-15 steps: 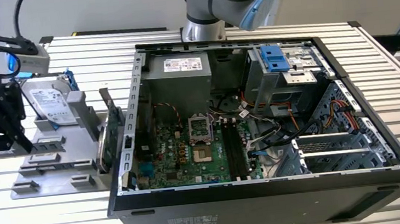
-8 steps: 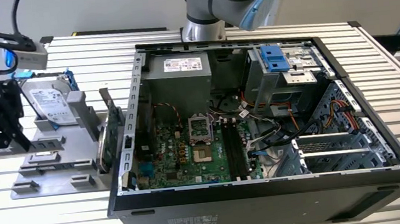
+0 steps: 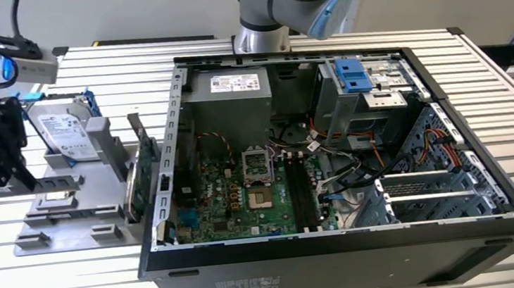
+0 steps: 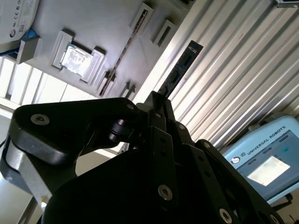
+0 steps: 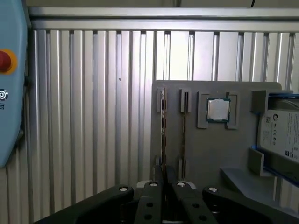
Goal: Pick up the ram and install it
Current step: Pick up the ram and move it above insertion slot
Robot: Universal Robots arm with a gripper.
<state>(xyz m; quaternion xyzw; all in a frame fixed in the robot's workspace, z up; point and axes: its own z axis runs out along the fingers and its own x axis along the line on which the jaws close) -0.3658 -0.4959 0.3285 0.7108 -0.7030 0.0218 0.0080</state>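
Gripper (image 4: 156, 105): jaws pressed onto the near end of the ram (image 4: 180, 70), pinching its two flat faces; the rest of the stick juts out free beyond the fingertips. In the second wrist view its far end shows against the ribbed table (image 4: 243, 79), off the edge of the grey fixture plate (image 4: 93, 23), so I judge it lifted out of its slot, though this is not certain. Look: long, narrow, very thin dark board with a row of small black chips along one face. In the first wrist view it appears as a bare line, edge-on. Handling (judgement): light, stiff along its length but thin and brittle, with smooth faces, so it needs only a modest squeeze. Held by one end, any side knock would lever it in the grip. Best kept square, with pads off the contact edge. Beyond, on the plate: a second thin board (image 5: 183, 130) on edge, a processor chip (image 5: 218, 110) and a hard drive (image 5: 282, 135). Farthest, in the exterior view: open computer case (image 3: 342, 245), memory slots (image 3: 299, 189) on its board.
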